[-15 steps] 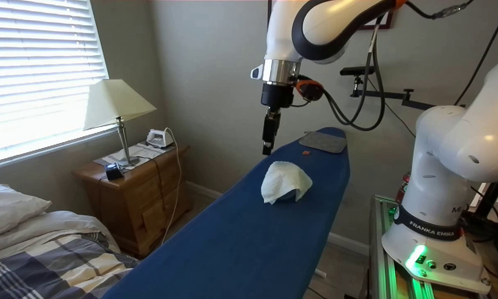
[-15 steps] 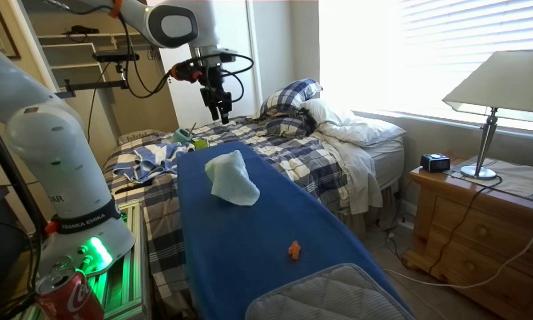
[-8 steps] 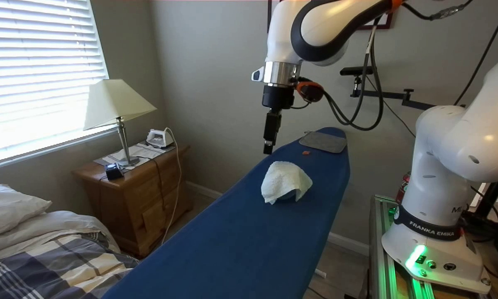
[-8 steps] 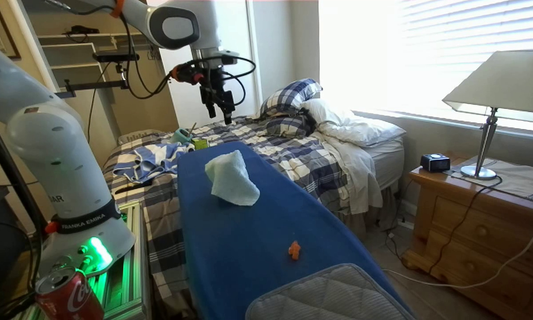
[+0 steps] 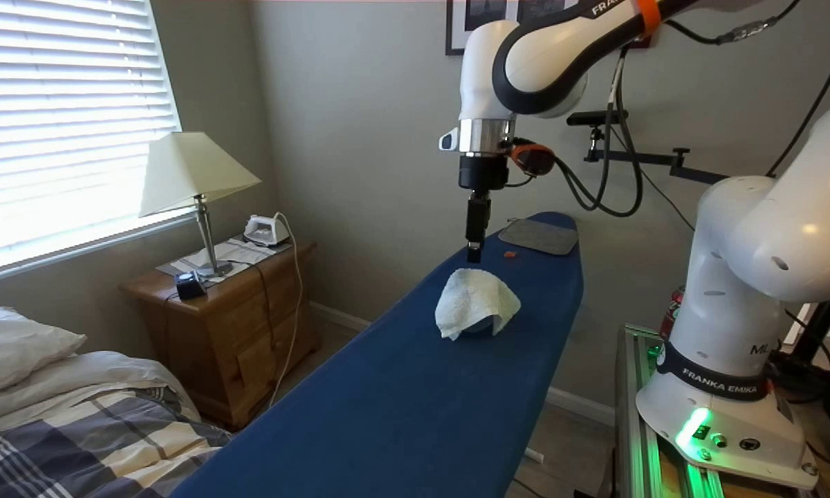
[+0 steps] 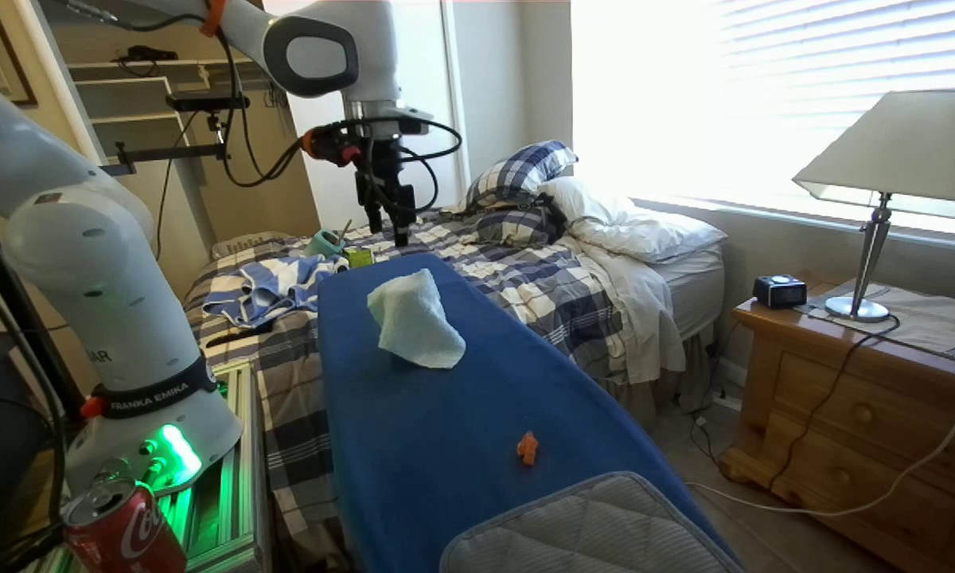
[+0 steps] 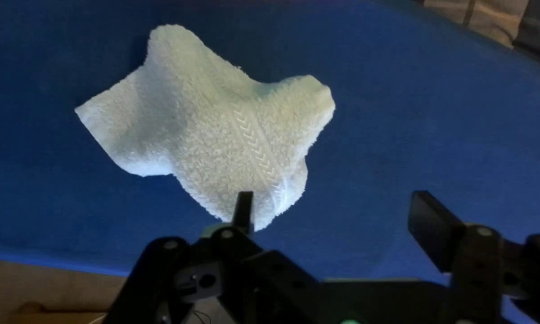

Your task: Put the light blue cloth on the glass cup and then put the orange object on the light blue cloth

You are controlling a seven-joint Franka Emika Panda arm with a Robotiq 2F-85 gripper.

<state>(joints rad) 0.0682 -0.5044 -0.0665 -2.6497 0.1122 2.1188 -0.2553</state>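
The light blue cloth (image 5: 476,299) lies draped in a raised, tented shape on the dark blue ironing board (image 5: 387,408). It also shows in an exterior view (image 6: 415,320) and in the wrist view (image 7: 211,135). The glass cup cannot be made out; the cloth's raised shape covers whatever is under it. The orange object (image 6: 528,449) lies on the board, between the cloth and a grey pad; it shows small in an exterior view (image 5: 510,254) and is outside the wrist view. My gripper (image 7: 332,195) is open and empty, above the board beside the cloth, apart from it.
The grey quilted pad (image 6: 589,529) lies at the board's end near the orange object. A bed (image 6: 541,278) stands along the board. A nightstand (image 5: 249,332) with a lamp (image 5: 197,173) stands apart. A red can (image 6: 123,525) stands by the robot base.
My gripper holds nearly still at first, then comes lower, and in an exterior view it has shifted to the right, closer to above the cloth. The cloth and the orange object have not moved.
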